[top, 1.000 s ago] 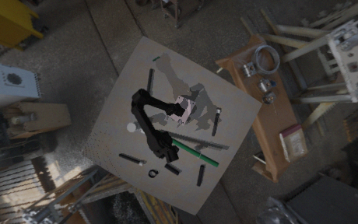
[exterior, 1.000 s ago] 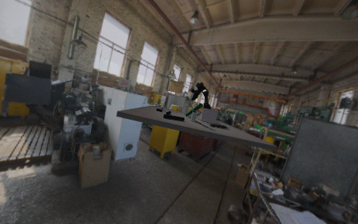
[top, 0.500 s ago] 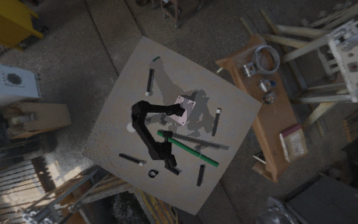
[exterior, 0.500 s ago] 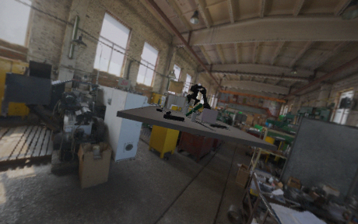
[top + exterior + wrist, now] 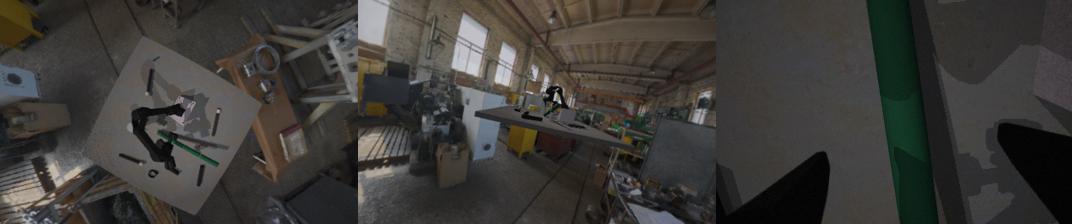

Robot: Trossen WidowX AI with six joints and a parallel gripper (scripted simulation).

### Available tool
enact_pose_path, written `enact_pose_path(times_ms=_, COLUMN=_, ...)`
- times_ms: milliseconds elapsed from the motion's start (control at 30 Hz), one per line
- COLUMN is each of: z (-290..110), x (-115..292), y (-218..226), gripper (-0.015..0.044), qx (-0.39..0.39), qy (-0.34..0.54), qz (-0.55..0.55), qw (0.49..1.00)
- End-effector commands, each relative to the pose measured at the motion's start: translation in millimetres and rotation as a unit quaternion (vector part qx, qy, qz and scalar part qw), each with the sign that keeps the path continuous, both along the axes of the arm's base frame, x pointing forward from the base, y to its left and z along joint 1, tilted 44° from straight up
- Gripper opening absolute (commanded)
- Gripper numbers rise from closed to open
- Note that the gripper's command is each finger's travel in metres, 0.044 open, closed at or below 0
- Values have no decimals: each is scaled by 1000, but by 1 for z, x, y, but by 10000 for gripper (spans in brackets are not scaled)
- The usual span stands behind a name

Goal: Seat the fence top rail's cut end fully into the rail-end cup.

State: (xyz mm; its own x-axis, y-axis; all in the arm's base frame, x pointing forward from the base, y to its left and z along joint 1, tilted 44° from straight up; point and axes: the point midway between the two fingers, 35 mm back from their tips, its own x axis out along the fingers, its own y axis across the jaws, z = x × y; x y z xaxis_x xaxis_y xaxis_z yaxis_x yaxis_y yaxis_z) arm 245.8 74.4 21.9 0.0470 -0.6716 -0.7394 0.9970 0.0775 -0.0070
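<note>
I am looking at my arm point(image 5: 145, 132) from above: it is all matte black, built from thick rounded links with bulkier housings at the joints. I am not seeing any markings, screws or cables on it; the picture is too dim. Its base is showing as a pale square block point(image 5: 189, 113). In the wrist camera, my gripper point(image 5: 914, 145) is showing two black fingers, each pointed like a wedge.
</note>
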Motion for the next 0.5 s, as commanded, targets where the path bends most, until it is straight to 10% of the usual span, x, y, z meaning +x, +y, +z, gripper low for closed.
enact_pose_path(times_ms=0, z=-18, x=-2, y=-19, gripper=440, qx=-7, qy=7, qz=-3, qw=1000)
enact_pose_path(times_ms=467, z=-32, x=-1, y=-32, gripper=440, qx=-7, qy=7, qz=-3, qw=1000)
